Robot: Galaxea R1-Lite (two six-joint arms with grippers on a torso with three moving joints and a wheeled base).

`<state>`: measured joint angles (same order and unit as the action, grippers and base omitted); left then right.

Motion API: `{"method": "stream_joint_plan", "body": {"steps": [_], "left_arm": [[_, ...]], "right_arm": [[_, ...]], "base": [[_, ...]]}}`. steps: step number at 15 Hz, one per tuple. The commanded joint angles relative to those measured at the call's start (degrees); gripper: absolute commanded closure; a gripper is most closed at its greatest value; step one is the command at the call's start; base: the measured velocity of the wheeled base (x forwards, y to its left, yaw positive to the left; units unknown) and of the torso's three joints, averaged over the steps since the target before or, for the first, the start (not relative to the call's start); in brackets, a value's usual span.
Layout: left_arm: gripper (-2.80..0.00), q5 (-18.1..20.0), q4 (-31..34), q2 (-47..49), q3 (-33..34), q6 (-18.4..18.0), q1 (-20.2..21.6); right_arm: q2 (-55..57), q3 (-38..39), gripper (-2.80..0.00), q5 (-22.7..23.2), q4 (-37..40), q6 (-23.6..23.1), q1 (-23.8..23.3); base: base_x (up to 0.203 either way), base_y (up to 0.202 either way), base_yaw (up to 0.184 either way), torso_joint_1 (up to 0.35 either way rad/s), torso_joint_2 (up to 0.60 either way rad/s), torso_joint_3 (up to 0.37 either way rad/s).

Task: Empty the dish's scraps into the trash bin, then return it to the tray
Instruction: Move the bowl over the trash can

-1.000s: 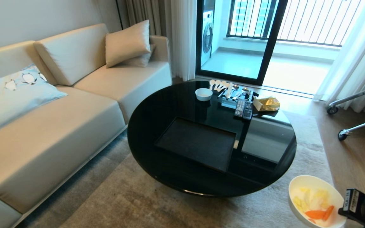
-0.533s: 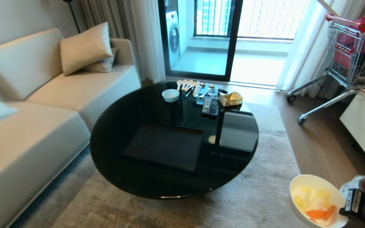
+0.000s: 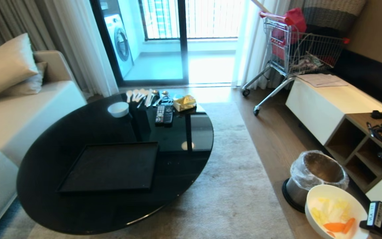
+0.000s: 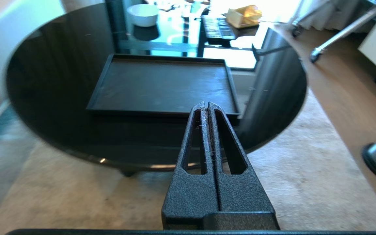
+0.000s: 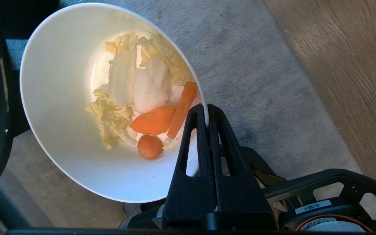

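While we hold the dish (image 3: 335, 212) over the rug, still short of the trash bin (image 3: 313, 177), the scraps (image 5: 144, 101) sit inside.
Our right gripper (image 5: 206, 112) clamps its rim; our left gripper (image 4: 207, 107) is closed, empty; the tray (image 3: 111, 167) lies bare, well apart from the bin.

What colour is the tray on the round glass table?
The flat rectangular tray is plain matte black, clearest in the left wrist view.

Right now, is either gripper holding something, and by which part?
The right gripper holds the white bowl by its rim, one finger each side. The left gripper holds nothing.
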<state>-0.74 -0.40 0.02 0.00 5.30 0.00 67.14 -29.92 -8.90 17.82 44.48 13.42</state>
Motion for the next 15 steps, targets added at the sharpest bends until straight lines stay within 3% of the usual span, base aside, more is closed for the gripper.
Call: {"method": "stream_joint_plan", "body": {"steps": [1,15], "left_arm": [[0.00,0.0,0.0,0.0,0.0,0.1,0.0],[0.00,0.0,0.0,0.0,0.0,0.1,0.0]], "right_arm": [[-1.6,0.8,0.00,-0.1,0.2,0.2,0.0],[-6.0,2.9,0.00,-0.3,2.6,0.2,-0.1]], "base": [[0.000,0.014,-0.179,0.002,0.00,0.004],[0.000,0.010,-0.166,0.003,0.00,0.001]]}}
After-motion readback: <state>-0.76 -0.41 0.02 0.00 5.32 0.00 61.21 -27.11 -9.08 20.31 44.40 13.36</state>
